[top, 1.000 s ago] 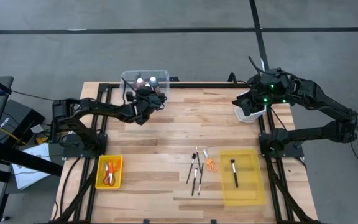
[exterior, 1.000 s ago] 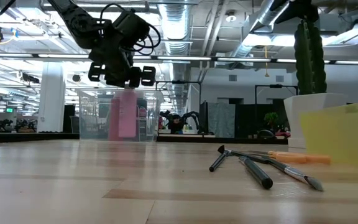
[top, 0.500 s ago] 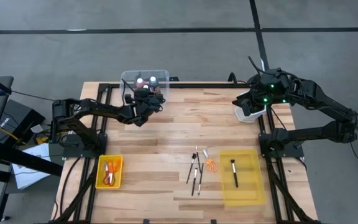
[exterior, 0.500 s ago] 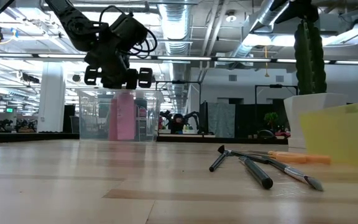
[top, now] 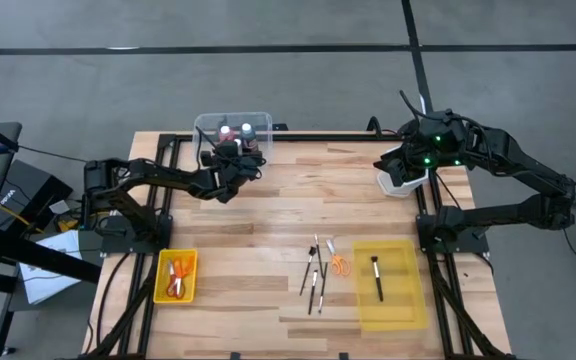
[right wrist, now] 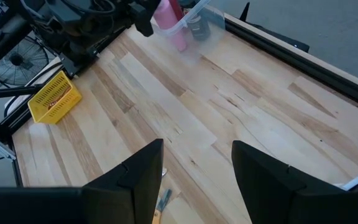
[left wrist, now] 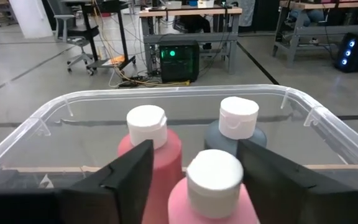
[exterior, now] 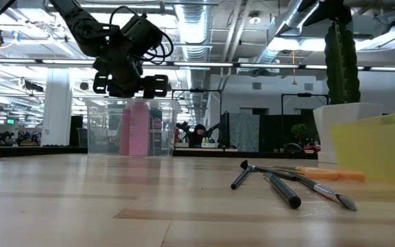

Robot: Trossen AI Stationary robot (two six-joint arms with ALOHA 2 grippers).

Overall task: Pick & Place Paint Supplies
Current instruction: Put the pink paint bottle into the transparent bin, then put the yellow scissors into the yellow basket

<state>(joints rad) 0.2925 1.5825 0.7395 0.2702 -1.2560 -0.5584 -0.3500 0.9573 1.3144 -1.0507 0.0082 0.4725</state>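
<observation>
Left gripper (top: pixel 230 160) hung over the clear plastic bin (top: pixel 211 124), which I judged held three white-capped paint bottles; thin dark-handled brushes (top: pixel 314 275) and orange-handled scissors (top: pixel 338 264) still waited. From the left wrist, its fingers (left wrist: pixel 126 180) stood apart around the pink bottle (left wrist: pixel 213 186), wider than before.

no readable text (bottles' labels hidden), no signs
</observation>
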